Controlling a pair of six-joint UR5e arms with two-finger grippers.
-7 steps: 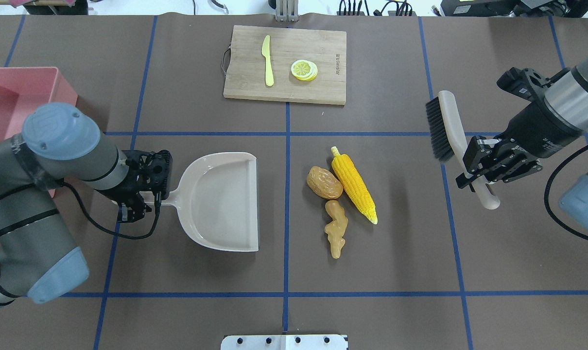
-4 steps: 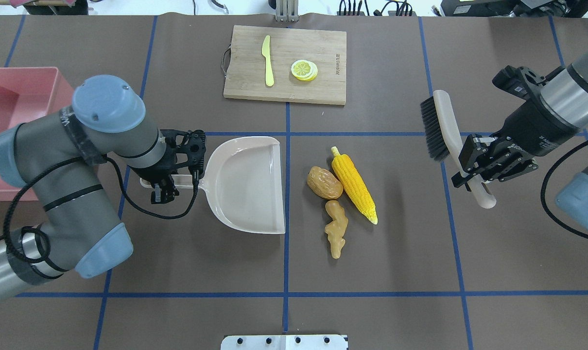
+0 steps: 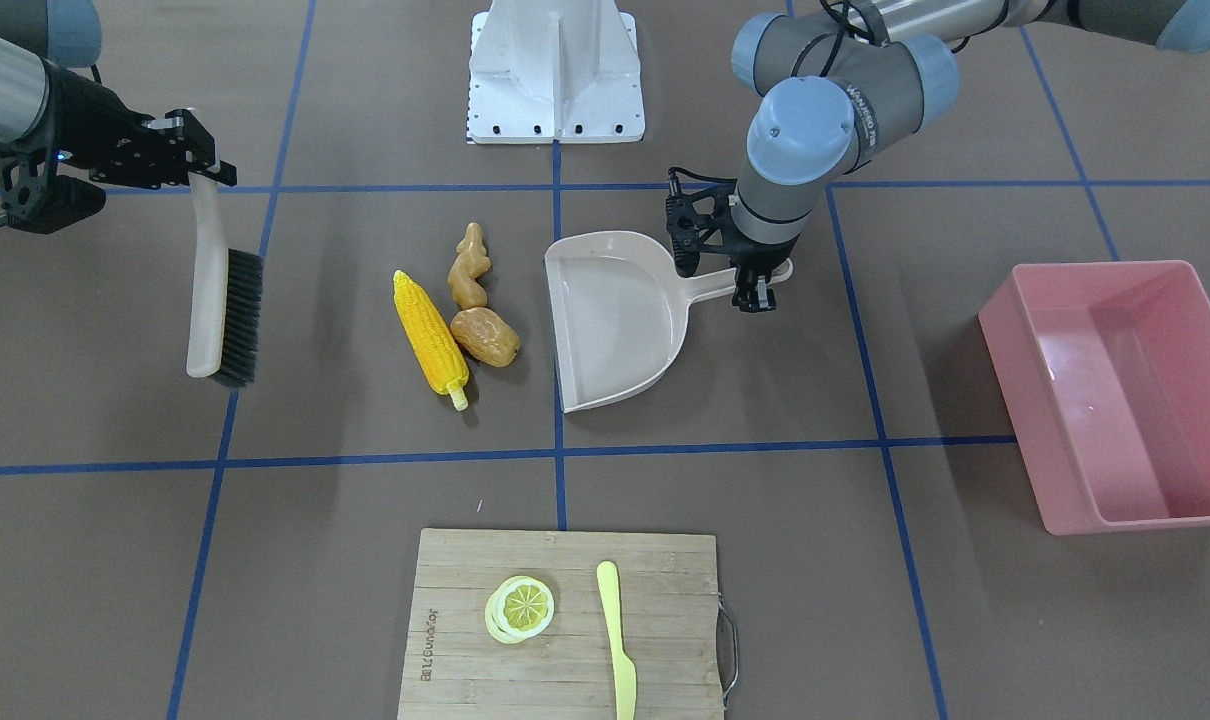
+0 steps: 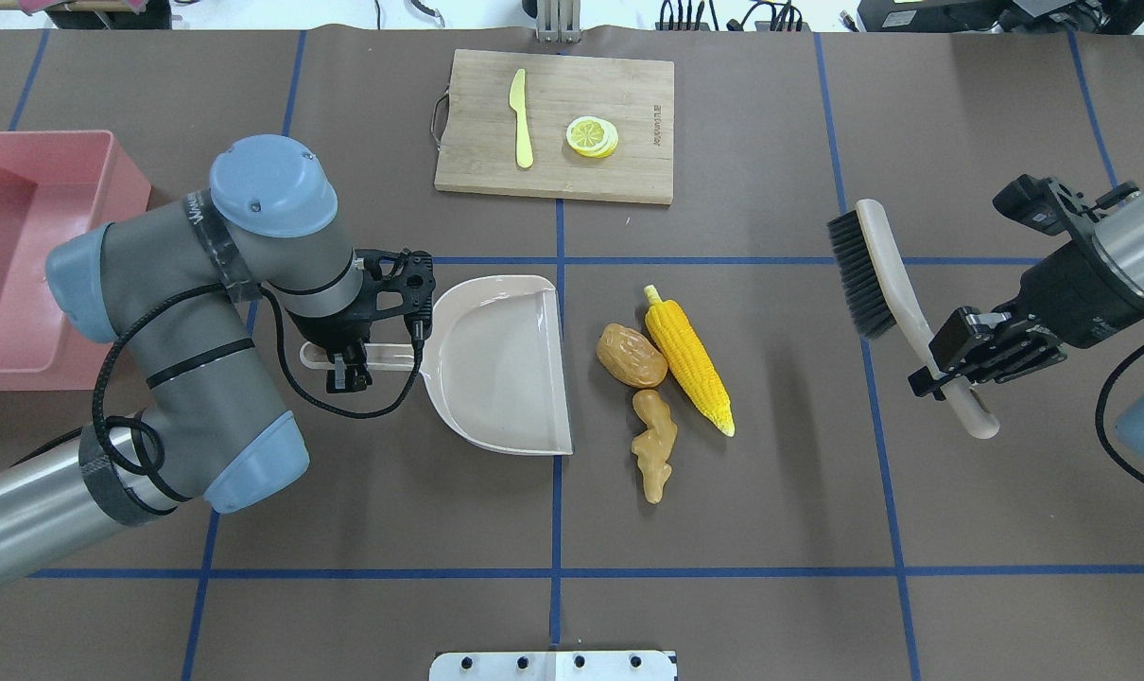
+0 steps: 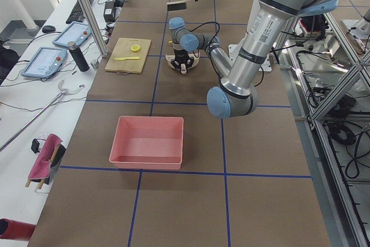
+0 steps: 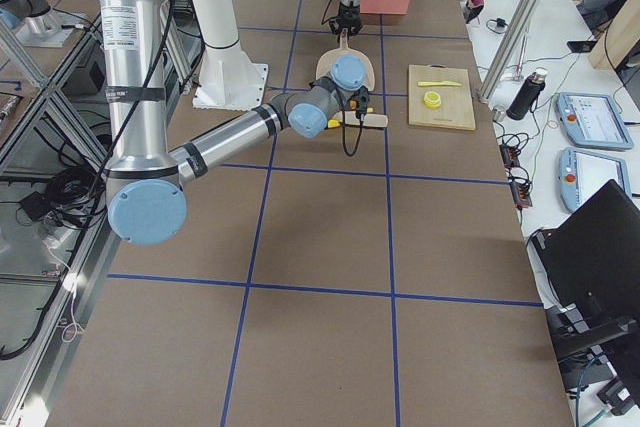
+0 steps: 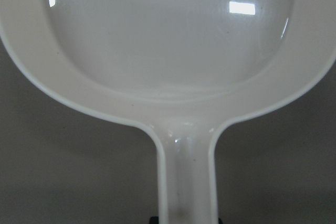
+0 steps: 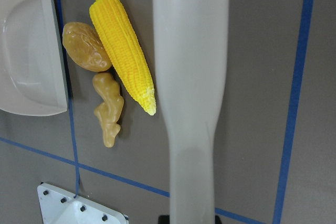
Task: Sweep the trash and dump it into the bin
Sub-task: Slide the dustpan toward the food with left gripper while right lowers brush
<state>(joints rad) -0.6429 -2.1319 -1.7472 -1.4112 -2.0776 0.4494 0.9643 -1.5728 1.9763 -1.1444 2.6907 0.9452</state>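
Observation:
The yellow corn cob (image 4: 688,359), the brown potato (image 4: 632,356) and the tan ginger root (image 4: 655,446) lie touching in a cluster at the table's middle. My left gripper (image 4: 350,359) is shut on the handle of the beige dustpan (image 4: 501,364), whose open edge is just left of the potato. My right gripper (image 4: 953,374) is shut on the handle of a black-bristled brush (image 4: 875,270), held well right of the corn. The pink bin (image 4: 5,274) stands empty at the far left. The right wrist view shows the brush handle (image 8: 191,98) beside the corn (image 8: 123,45).
A wooden cutting board (image 4: 629,175) at the back centre carries a yellow-green knife (image 4: 521,118) and a lemon slice (image 4: 592,135). A white mount plate (image 4: 553,665) sits at the near edge. Blue tape lines cross the brown table cover.
My left arm has carried the dustpan to the right, up close to the potato. My right gripper with the brush has drifted right and toward the near edge.

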